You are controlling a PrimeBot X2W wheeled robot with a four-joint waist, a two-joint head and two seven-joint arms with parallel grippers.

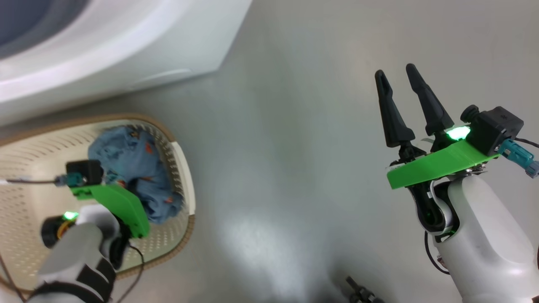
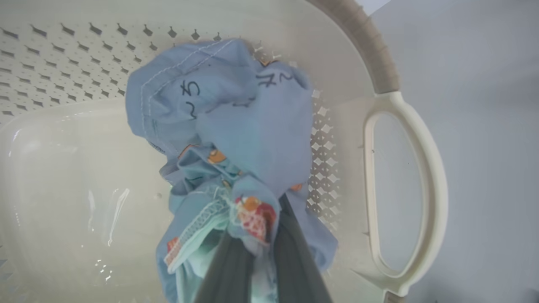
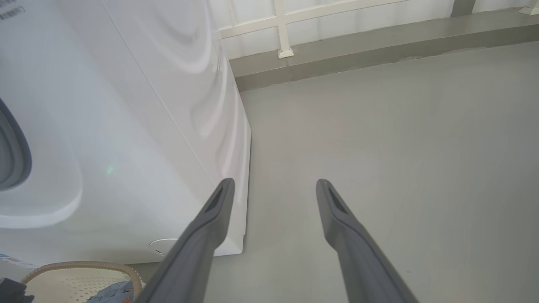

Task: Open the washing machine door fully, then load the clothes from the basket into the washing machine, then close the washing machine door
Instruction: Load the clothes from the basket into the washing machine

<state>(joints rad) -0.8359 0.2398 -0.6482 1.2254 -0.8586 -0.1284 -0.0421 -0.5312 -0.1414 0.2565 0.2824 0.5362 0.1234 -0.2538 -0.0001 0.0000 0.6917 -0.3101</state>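
Left tool (image 2: 257,221) is clamped tight on the light blue garment (image 2: 236,126), with fabric bunched between its fingers (image 2: 300,261), inside the basket (image 2: 372,50) near a handle end. Basket sits on the floor (image 1: 294,168) just in front of the washing machine (image 3: 126,126). Right tool (image 1: 396,71) is spread wide and holds nothing, over the floor well apart from the basket.

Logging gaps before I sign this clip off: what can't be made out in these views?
Big white front-loading washing machine: its front opening cut off by the left edge, right wrist view; door position unknown.
Left hand: fingertips buried in the light blue printed garment, left wrist view.
Cream perforated plastic basket: near floor hidden by the left forearm, head view.
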